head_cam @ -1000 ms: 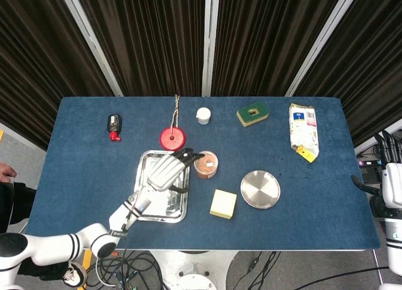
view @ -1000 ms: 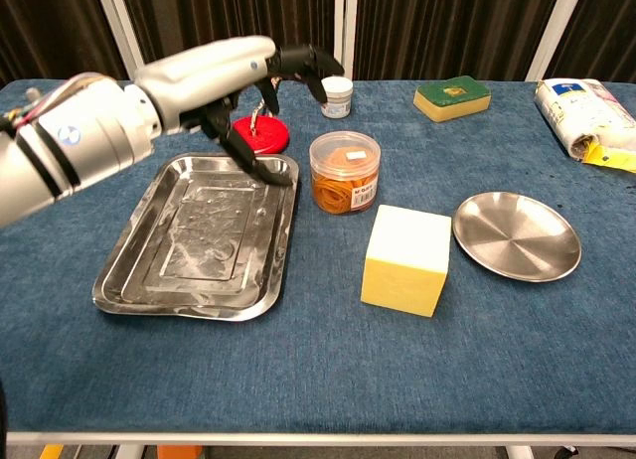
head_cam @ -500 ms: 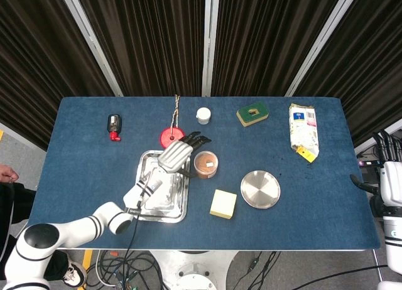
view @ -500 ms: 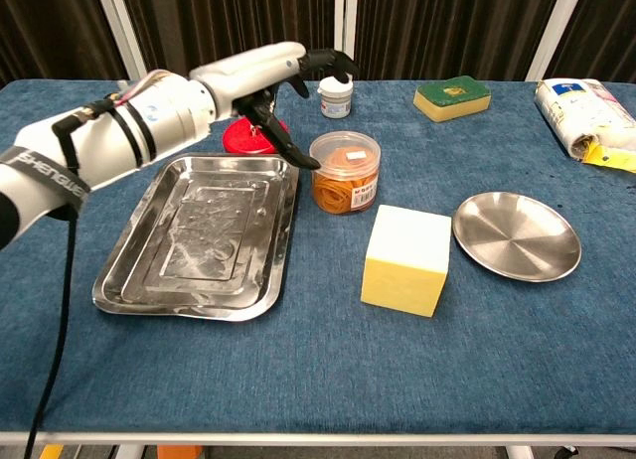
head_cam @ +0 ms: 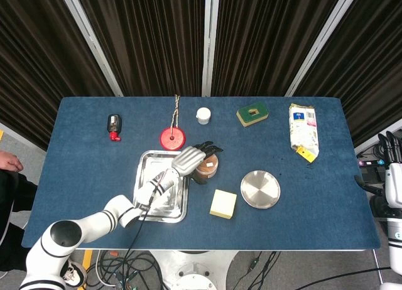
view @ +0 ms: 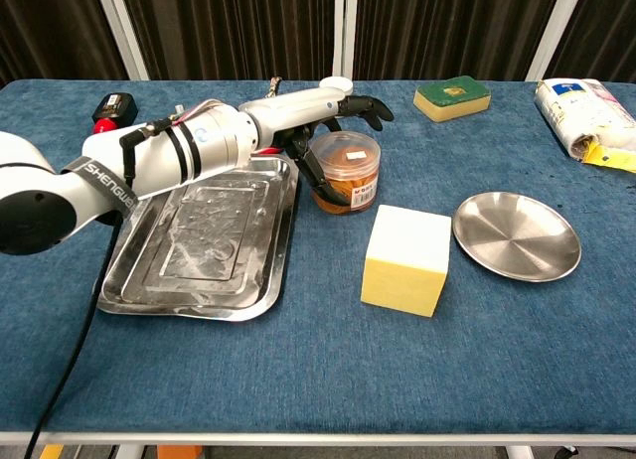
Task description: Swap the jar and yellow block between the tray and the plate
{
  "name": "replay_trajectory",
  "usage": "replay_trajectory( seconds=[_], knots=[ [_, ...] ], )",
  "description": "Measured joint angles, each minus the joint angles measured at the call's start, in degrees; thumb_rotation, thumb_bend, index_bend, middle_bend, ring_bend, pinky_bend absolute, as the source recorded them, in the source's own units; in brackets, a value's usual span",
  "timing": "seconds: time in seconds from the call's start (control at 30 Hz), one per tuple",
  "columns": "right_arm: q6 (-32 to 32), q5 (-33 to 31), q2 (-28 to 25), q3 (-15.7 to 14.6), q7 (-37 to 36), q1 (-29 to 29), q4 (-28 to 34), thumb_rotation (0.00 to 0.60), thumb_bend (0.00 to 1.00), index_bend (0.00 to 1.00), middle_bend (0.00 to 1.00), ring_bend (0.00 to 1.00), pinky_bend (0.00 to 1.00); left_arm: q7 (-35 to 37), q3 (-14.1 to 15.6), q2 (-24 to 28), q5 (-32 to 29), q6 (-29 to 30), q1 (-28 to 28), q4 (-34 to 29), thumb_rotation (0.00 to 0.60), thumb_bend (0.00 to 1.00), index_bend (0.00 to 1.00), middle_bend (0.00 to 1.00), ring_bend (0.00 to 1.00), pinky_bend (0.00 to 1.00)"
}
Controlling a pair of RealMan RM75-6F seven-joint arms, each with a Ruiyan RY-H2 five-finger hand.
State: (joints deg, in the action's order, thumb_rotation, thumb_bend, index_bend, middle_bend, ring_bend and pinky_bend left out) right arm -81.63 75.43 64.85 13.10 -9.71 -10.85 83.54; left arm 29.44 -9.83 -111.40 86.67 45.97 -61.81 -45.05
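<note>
While left robot hand (view: 333,116) spreads over jar (view: 345,173), yellow block (view: 405,258) (near plate (view: 517,235)) sits apart.

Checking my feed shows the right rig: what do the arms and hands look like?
Left arm: glossy white shell, black joint bands, grey lettering, thin black cable. Left hand: white back, black fingers. Right hand: pale, dark fingers, at the head view's edge.

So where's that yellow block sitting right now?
The yellow block sits on the blue table near the middle of the chest view, between the tray and the plate, just in front of the jar.
</note>
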Motion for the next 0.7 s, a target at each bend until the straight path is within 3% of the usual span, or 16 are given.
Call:
replay_trajectory(
  seconds=[0.2, 0.4, 0.7],
  knots=[
    [0.3, 0.0, 0.4, -0.1, -0.5, 0.1, -1.0, 0.6, 0.09, 0.0, 0.0, 0.0, 0.03, 1.0, 0.4, -1.8, 0.1, 0.4, -0.8, 3.6, 0.6, 0.12, 0.26, 0.31, 0.21, 0.41],
    [0.2, 0.1, 0.3, 0.0, -0.3, 0.2, -0.7, 0.6, 0.09, 0.0, 0.0, 0.0, 0.03, 1.2, 0.8, -3.0, -0.2, 0.5, -1.3, 5.6, 0.6, 0.19, 0.37, 0.39, 0.3, 0.52],
    [-0.1, 0.7, 0.1, -0.2, -0.1, 0.3, -0.2, 0.6, 0.1, 0.0, 0.0, 0.0, 0.03, -0.3, 0.5, -0.4, 0.1, 6.6, 0.3, 1.7, 0.6, 0.21, 0.41, 0.43, 0.35, 0.56]
  ],
)
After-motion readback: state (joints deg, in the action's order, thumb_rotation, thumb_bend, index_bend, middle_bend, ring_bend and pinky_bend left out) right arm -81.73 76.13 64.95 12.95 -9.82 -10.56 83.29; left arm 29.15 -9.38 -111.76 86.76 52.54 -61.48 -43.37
